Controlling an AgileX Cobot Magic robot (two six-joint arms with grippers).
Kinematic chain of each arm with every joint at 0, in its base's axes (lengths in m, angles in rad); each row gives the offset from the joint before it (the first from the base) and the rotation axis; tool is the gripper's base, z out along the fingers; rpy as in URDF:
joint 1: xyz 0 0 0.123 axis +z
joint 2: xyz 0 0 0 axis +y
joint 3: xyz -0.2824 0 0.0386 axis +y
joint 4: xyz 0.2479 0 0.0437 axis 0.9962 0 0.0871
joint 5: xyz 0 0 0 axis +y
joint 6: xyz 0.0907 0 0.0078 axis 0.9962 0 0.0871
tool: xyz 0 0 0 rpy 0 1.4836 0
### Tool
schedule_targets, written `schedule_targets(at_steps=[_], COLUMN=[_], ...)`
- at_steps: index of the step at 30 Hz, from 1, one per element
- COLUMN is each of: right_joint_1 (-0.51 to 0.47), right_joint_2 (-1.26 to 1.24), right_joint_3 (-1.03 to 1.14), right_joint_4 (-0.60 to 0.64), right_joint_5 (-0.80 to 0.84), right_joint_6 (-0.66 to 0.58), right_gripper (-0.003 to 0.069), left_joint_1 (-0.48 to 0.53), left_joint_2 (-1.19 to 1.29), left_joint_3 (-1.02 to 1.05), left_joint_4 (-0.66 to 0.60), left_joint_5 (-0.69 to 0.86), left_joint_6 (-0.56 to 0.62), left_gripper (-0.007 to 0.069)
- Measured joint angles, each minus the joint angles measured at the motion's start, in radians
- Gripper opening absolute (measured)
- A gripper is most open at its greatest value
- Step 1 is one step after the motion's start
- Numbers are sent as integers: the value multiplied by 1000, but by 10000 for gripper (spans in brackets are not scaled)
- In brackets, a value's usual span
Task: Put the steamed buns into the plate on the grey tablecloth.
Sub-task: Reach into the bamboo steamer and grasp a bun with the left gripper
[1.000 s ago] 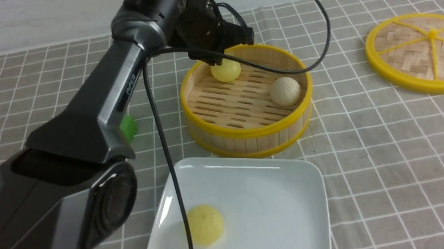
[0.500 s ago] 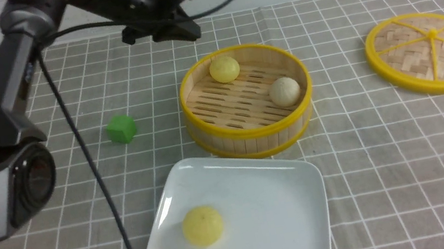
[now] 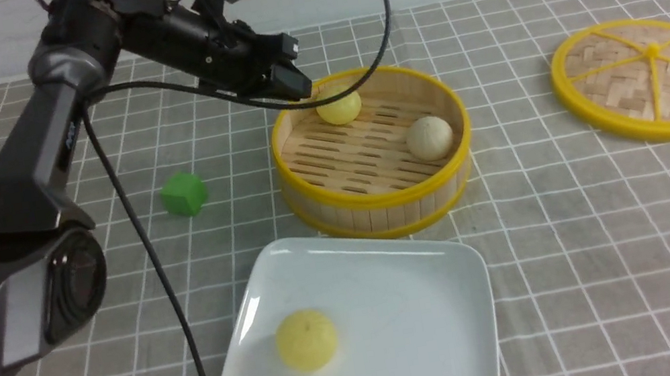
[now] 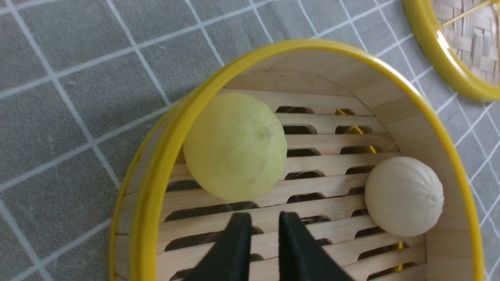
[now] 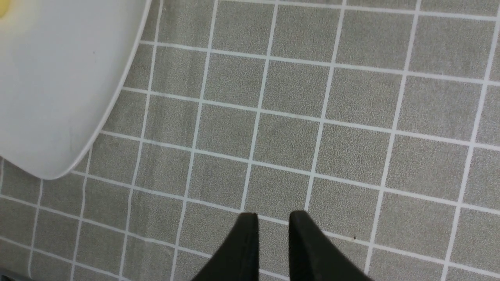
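Since half a second ago the left gripper (image 3: 295,85) has dropped back to the 10 o'clock rim of the round yellow-rimmed bamboo steamer basket (image 3: 379,208), just beside a pale yellow round bun (image 3: 340,106). An off-white round bun (image 3: 430,138) lies at the basket floor's 3 o'clock. A second pale yellow bun (image 3: 307,349) sits on the glossy white square plate (image 3: 410,311), at the basket's 6 o'clock on the grey checked tablecloth (image 3: 589,241). A small green cube (image 3: 184,194) sits at 9 o'clock, and a flat woven yellow-rimmed lid (image 3: 650,80) at 3 o'clock.

From the left wrist, the left gripper (image 4: 261,216) stands a narrow gap apart and empty, its tips just short of the yellow bun (image 4: 234,146).

From the right wrist, the right gripper (image 5: 272,216) is likewise slightly parted, holding nothing, over bare cloth near the plate's corner (image 5: 58,97).
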Motion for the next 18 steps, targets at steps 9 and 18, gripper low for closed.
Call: schedule_targets(at_steps=[9, 18], right_joint_1=[0, 0], right_joint_2=[0, 0], right_joint_3=[0, 0], right_joint_4=[-1, 0], right_joint_5=[-7, -8], right_joint_6=[0, 0], right_gripper=[140, 140], left_joint_1=[-64, -98], left_joint_2=[8, 45], left_joint_3=[0, 0], left_joint_4=[103, 164], left_joint_5=[-95, -183], left_joint_6=[73, 50], left_gripper=[512, 552])
